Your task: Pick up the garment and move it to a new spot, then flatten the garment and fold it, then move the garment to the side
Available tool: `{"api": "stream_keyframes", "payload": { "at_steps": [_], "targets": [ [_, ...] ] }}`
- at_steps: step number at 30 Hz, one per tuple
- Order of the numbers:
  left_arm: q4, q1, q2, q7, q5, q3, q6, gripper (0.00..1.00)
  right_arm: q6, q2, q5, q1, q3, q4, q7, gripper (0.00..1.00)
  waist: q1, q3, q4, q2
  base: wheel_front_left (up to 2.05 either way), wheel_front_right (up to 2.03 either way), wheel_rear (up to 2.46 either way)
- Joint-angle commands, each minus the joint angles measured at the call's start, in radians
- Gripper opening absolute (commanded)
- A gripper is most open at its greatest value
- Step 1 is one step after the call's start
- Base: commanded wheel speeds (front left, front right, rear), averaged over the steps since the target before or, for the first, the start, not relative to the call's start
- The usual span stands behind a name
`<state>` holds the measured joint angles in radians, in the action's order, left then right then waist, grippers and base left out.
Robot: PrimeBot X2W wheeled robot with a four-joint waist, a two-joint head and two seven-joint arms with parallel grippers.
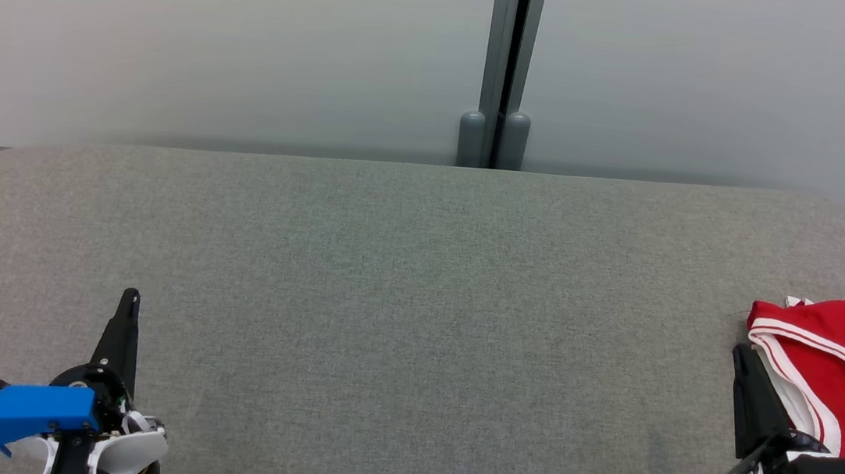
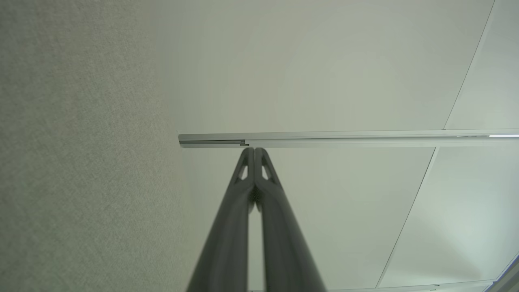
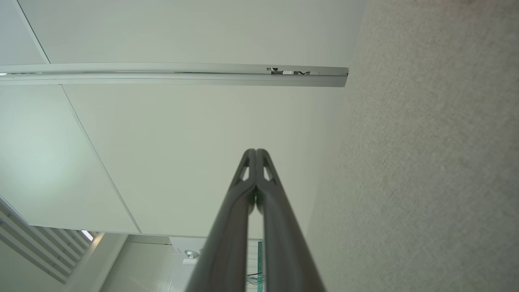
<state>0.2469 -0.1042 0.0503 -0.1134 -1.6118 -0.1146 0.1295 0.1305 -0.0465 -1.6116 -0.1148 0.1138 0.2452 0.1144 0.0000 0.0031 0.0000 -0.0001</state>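
Observation:
The garment point(image 1: 841, 367) is a red jersey with white trim, folded and lying at the far right edge of the grey table point(image 1: 401, 290), partly cut off by the picture's border. My right gripper point(image 1: 741, 357) stands just left of it at the lower right, fingers pressed together and empty; whether it touches the cloth I cannot tell. At the lower left my left gripper point(image 1: 130, 299) is shut too, with nothing in it, far from the garment. In the wrist views both the left gripper point(image 2: 254, 151) and the right gripper point(image 3: 255, 152) show their tips closed against each other.
A pale partition wall point(image 1: 216, 35) rises behind the table, with a grey post point(image 1: 502, 65) at its middle. The grey felt tabletop has rounded far corners.

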Motion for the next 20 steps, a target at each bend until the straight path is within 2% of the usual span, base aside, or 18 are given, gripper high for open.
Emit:
{"api": "stream_keyframes", "payload": {
  "at_steps": [1,20],
  "targets": [
    [-0.005,-0.009,0.0,-0.004,-0.003,-0.002,0.005,0.0,0.0,-0.007,-0.003,0.013,0.002,-0.004,0.003,0.0,0.0,0.0,0.0,0.0001,0.0,0.0,0.0],
    [-0.005,-0.009,0.0,-0.004,-0.003,-0.002,0.005,0.0,0.0,-0.007,-0.003,0.013,0.002,-0.004,0.003,0.0,0.0,0.0,0.0,0.0001,0.0,0.0,0.0]
  ]
}}
